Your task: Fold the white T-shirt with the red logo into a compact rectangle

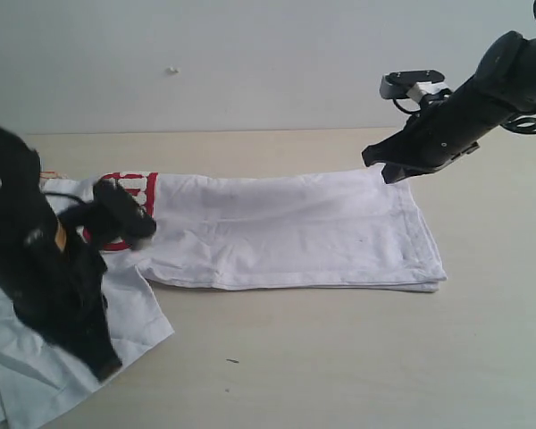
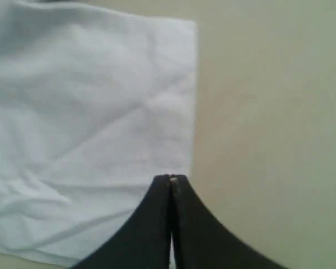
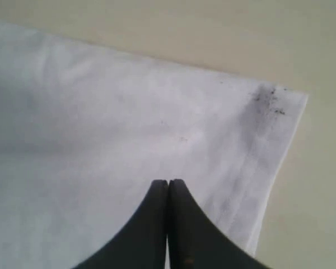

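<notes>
Black left arm [image 1: 37,268], black right arm [image 1: 487,89], tapered black right gripper [image 3: 168,182], silver-grey wrist camera [image 1: 413,83], looped cable [image 1: 525,127]

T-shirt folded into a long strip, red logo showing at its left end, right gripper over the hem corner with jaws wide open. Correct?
No: the jaws of the right gripper are shut, tips pressed together, as the right wrist view shows. The white T-shirt does lie in a long folded strip with the red logo at its left end.
</notes>
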You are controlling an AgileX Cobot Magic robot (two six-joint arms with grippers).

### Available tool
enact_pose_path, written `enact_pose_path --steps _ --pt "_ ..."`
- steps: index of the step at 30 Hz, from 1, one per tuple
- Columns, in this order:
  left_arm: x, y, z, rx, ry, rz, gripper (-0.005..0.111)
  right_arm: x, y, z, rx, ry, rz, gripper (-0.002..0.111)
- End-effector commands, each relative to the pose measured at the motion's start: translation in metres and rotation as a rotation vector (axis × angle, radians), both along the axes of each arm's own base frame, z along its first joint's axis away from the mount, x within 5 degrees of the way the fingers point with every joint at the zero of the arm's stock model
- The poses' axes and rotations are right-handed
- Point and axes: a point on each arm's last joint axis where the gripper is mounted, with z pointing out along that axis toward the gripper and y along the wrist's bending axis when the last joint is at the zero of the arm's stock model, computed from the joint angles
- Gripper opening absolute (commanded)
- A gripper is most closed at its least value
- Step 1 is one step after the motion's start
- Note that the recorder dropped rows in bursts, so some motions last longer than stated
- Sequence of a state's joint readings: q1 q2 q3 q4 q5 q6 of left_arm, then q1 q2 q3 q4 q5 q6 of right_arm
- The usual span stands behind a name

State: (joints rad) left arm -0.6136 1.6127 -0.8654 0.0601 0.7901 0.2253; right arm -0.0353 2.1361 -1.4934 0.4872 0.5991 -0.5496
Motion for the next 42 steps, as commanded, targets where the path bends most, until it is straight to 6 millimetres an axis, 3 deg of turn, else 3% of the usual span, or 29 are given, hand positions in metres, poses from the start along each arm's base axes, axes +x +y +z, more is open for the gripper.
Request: enact_pose_path --steps 1,5,7,14,21,24,28,31,37,42 --pt "-0.031 -0.011 -0.017 0.012 0.014 -0.055 0.018 0.001 0.001 -0.008 0.012 0.018 -0.007 0.0" --pt "-0.034 -0.018 -0.024 -0.027 -0.02 -0.048 0.048 0.001 0.001 -0.013 0.013 0.033 -0.006 0.0" --pt "-0.031 -0.022 -0.03 -0.045 -0.039 -0.05 0.053 0.001 0.001 -0.013 0.013 0.033 -0.006 0.0" --pt "-0.018 -0.016 -0.061 0.107 -0.067 -0.025 0.052 0.0 0.001 -0.013 0.006 0.031 0.003 0.0" --pt "-0.013 -0.012 -0.063 0.157 -0.119 -0.015 0.052 0.001 0.001 -0.013 0.005 0.029 0.002 0.0" --pt "-0.014 -0.011 -0.064 0.169 -0.105 -0.003 0.039 0.001 0.001 -0.013 0.005 0.029 0.002 0.0" --pt "-0.017 -0.01 -0.064 0.187 -0.078 -0.006 0.001 0.0 0.001 -0.013 0.006 0.033 0.004 0.0" --pt "-0.019 -0.01 -0.06 0.203 -0.05 -0.001 0.0 0.0 0.001 -0.013 0.008 0.033 0.003 0.0" --pt "-0.033 -0.019 -0.017 0.3 -0.017 -0.251 0.0 0.0 0.001 -0.013 0.008 0.034 0.003 0.0" --pt "-0.002 -0.01 0.006 0.557 -0.339 -0.573 0.0 0.0 0.001 -0.013 0.008 0.038 0.006 0.0"
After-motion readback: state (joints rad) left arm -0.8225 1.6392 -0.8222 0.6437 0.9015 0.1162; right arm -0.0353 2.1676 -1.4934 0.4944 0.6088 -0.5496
